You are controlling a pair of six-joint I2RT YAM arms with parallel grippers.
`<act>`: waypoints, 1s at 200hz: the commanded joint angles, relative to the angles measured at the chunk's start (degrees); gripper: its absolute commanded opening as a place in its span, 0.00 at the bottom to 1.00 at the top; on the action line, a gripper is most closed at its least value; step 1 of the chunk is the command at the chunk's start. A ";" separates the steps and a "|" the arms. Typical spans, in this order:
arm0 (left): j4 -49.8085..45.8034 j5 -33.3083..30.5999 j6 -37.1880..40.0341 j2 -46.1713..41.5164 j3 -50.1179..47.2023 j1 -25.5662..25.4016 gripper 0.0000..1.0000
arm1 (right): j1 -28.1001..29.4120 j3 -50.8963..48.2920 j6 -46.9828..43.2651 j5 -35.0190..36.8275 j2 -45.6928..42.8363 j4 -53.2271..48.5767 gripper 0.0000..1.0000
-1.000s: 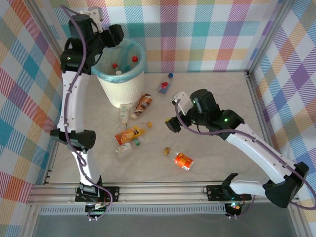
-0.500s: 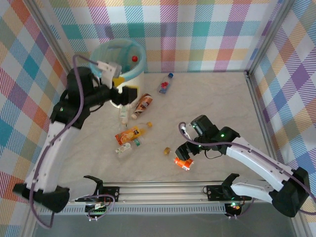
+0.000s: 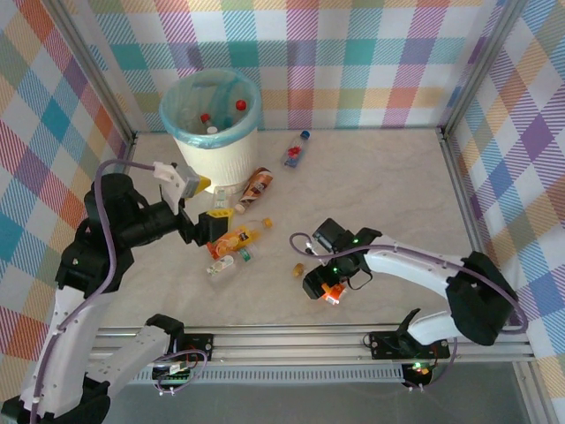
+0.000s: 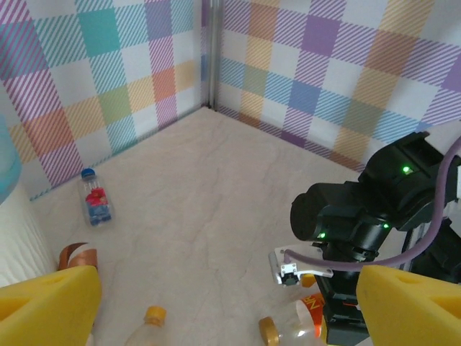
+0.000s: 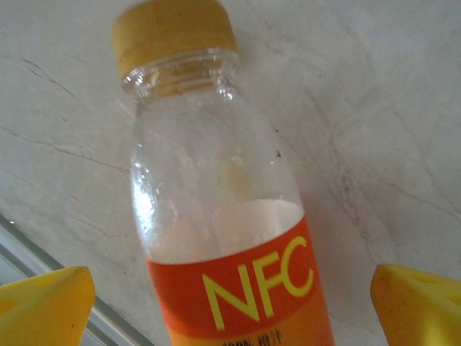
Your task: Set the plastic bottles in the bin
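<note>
Seen from overhead, the counter (image 3: 397, 185) is carrying the bin (image 3: 216, 155), which is standing far left and holding several red-capped plastic bottles (image 3: 205, 117). Others are lying scattered beside it. The left hand (image 4: 227, 288) is hovering empty, with its fingers apart. The right hand (image 3: 322, 284) is straddling an orange-labelled bottle (image 5: 230, 238) with its fingers spread clear of it. Its wrist view is showing NFC lettering that the overhead view is blurring.

Bright, even light all round; shadows on the counter (image 3: 397, 177) are faint and soft. Close up, the yellow fingertips (image 5: 43, 303) blur and the bottle (image 5: 216, 216) glints.
</note>
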 commanded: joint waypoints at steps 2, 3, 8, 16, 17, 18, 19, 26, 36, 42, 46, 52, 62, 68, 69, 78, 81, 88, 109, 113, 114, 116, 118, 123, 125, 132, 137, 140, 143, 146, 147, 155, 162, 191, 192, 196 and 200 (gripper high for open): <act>-1.25 -1.67 1.76 -1.95 -1.19 -0.33 0.92 | 1.24 1.85 2.12 0.73 3.77 -0.95 0.95; -1.24 -1.73 1.76 -1.99 -1.19 -0.33 0.92 | 1.29 1.89 2.11 0.69 3.97 -0.98 0.95; -1.19 -1.98 1.77 -2.26 -1.38 -0.33 0.92 | 1.50 2.27 2.39 0.60 4.88 -1.24 0.94; -1.16 -2.29 1.80 -2.52 -1.70 -0.33 0.92 | 1.76 2.71 2.67 0.40 6.44 -1.69 0.91; -1.15 -2.35 1.78 -2.54 -1.70 -0.33 0.92 | 1.82 2.71 2.69 0.35 6.62 -1.74 0.91; -1.15 -2.38 1.76 -2.54 -1.70 -0.33 0.92 | 1.84 2.76 2.75 0.32 6.76 -1.77 0.91; -1.14 -2.44 1.76 -2.55 -1.70 -0.33 0.92 | 1.86 2.83 2.78 0.31 6.96 -1.82 0.90; -1.29 -2.86 1.75 -2.66 -1.85 -0.33 0.92 | 2.03 3.14 2.97 0.05 8.14 -2.04 0.88; -1.53 -3.59 1.84 -2.73 -1.92 -0.33 0.92 | 2.30 3.45 3.18 -0.22 9.35 -2.39 0.85; -1.70 -4.01 1.91 -2.74 -1.95 -0.33 0.92 | 2.39 3.55 3.33 -0.32 9.81 -2.47 0.82; -1.82 -4.34 1.93 -2.73 -1.91 -0.33 0.92 | 2.48 3.59 3.40 -0.36 9.93 -2.50 0.80; -1.93 -4.79 1.97 -2.73 -1.94 -0.33 0.92 | 2.57 3.60 3.49 -0.33 9.88 -2.49 0.78; -1.98 -5.66 1.89 -2.65 -1.85 -0.33 0.92 | 2.74 3.61 3.76 -0.02 9.22 -2.49 0.73; -1.73 -6.14 1.57 -2.65 -1.81 -0.33 0.91 | 2.75 3.68 3.89 0.19 8.62 -2.50 0.71; -1.70 -6.25 1.53 -2.60 -1.80 -0.33 0.91 | 2.75 3.68 3.92 0.24 8.50 -2.54 0.71; -1.21 -6.83 0.50 -2.40 -1.66 -0.33 0.91 | 2.75 3.93 3.89 0.53 7.14 -2.63 0.69; -1.08 -6.88 0.16 -2.31 -1.58 -0.33 0.90 | 2.79 3.94 3.89 0.63 6.69 -2.67 0.68; -0.88 -6.49 -0.55 -1.91 -1.37 -0.33 0.89 | 2.75 4.27 3.78 0.73 5.47 -2.89 0.66; 0.58 -3.78 -4.36 -0.01 -0.75 -0.33 0.87 | 2.75 6.10 3.11 1.43 1.41 -3.91 0.63; 1.21 -3.43 -5.60 0.45 -0.75 -0.33 0.87 | 2.75 6.64 3.02 1.67 0.61 -4.17 0.63; 1.40 -3.35 -5.92 0.58 -0.79 -0.33 0.87 | 2.75 6.74 3.04 1.73 0.41 -4.21 0.63; 1.76 -3.24 -6.67 0.84 -0.75 -0.33 0.87 | 2.75 7.06 3.00 1.84 0.02 -4.35 0.63; 2.07 -3.16 -7.43 1.06 -0.74 -0.33 0.87 | 2.75 7.34 2.96 2.00 -0.42 -4.52 0.63; 3.14 -2.88 -9.42 1.69 -0.76 -0.33 0.86 | 2.80 8.17 2.86 2.37 -1.50 -4.85 0.62; 3.56 -2.77 -10.27 2.09 -0.79 -0.33 0.86 | 2.76 8.52 2.75 2.44 -1.95 -4.93 0.62; 5.00 -2.67 -13.27 3.24 -0.79 -0.33 0.85 | 2.75 9.71 2.35 2.71 -3.50 -5.17 0.62; 6.24 -2.67 -15.81 4.28 -0.74 -0.33 0.84 | 2.75 10.56 2.09 3.00 -4.70 -5.01 0.61; 6.92 -2.70 -17.50 4.98 -0.79 -0.33 0.83 | 2.75 11.07 1.94 3.16 -5.35 -4.82 0.61; 7.69 -2.72 -18.99 5.60 -0.75 -0.33 0.83 | 2.75 11.52 1.82 3.42 -6.11 -4.52 0.61; 8.33 -2.83 -20.72 6.34 -0.72 -0.33 0.82 | 2.75 11.97 1.57 3.53 -6.84 -4.30 0.60; 8.52 -2.84 -21.00 6.60 -0.68 -0.33 0.82 | 2.75 12.13 1.53 3.58 -6.96 -4.10 0.60; 9.79 -3.01 -25.40 8.70 -0.21 -0.33 0.81 | 2.77 13.23 0.76 3.68 -9.03 -2.60 0.59; 10.41 -3.12 -29.29 10.76 0.45 -0.33 0.80 | 2.75 14.12 0.21 3.72 -10.63 -1.08 0.58; 10.90 3.03 -37.24 18.58 5.02 -1.21 0.77 | 2.75 16.41 -2.18 2.13 -15.81 7.22 0.57; 11.03 3.30 -37.34 18.73 5.13 -1.30 0.77 | 2.75 16.46 -2.33 1.96 -15.88 7.55 0.57; 11.56 4.37 -37.71 19.44 5.50 -1.71 0.77 | 2.75 16.74 -2.77 1.40 -16.22 8.67 0.57; 12.18 5.27 -38.06 19.98 5.84 -2.29 0.78 | 2.75 17.05 -3.28 0.58 -16.44 9.76 0.57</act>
